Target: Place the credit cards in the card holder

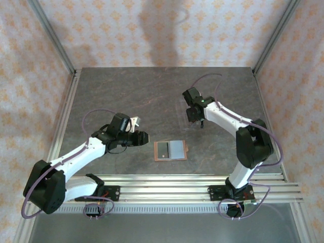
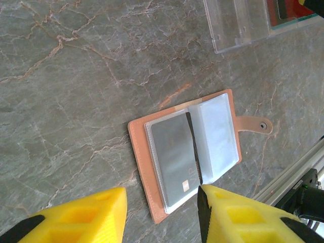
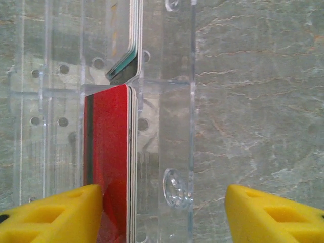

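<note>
The card holder [image 1: 170, 151] lies open and flat on the table, its snap tab [image 2: 255, 124] pointing right. A dark credit card [image 2: 172, 152] with a small light chip sits under the left clear sleeve. The right sleeve [image 2: 217, 139] looks pale grey-blue; I cannot tell whether a card is inside. My left gripper [image 2: 162, 205] hovers open just off the holder's left edge, with nothing between its fingers. My right gripper [image 3: 163, 215] is open above the clear plastic stand [image 3: 167, 101], its fingers either side of a stack of red cards [image 3: 109, 142] and the stand's wall.
The clear stand [image 2: 238, 25] sits behind and right of the holder and also holds teal-edged cards [image 3: 126, 71]. An aluminium rail [image 1: 192, 185] runs along the table's near edge. Frame posts stand at the back corners.
</note>
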`<state>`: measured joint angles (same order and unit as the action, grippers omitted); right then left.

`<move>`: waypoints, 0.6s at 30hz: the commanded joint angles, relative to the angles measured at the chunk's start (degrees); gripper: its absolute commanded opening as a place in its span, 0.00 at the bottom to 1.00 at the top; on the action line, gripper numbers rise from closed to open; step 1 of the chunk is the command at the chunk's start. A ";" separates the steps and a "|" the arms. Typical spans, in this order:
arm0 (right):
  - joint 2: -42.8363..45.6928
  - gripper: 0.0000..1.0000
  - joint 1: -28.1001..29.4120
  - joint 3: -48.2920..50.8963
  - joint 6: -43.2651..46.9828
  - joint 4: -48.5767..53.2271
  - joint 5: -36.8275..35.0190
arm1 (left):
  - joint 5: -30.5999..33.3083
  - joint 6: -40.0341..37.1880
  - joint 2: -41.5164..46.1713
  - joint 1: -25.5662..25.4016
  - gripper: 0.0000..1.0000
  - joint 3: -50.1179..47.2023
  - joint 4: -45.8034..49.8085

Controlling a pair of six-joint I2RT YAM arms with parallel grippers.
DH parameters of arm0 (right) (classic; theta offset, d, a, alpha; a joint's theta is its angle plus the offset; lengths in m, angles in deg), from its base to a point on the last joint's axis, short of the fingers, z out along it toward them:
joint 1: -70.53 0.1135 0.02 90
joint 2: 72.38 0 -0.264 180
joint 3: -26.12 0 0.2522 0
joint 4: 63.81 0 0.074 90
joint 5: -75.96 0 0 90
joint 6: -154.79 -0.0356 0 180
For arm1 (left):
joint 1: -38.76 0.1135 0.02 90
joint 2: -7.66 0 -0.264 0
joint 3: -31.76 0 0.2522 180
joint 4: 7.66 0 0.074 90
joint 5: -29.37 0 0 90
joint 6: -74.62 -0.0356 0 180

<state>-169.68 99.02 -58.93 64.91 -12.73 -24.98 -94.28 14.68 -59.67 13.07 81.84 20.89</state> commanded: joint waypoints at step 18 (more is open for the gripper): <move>0.27 0.34 0.93 -1.35 1.10 2.03 -6.00 | -1.77 -1.04 -3.52 0.75 0.42 0.63 -0.86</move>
<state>-169.68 99.46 -58.95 65.98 -12.34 -29.59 -95.09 14.64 -62.69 13.42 81.84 20.63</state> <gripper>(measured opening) 0.354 0.425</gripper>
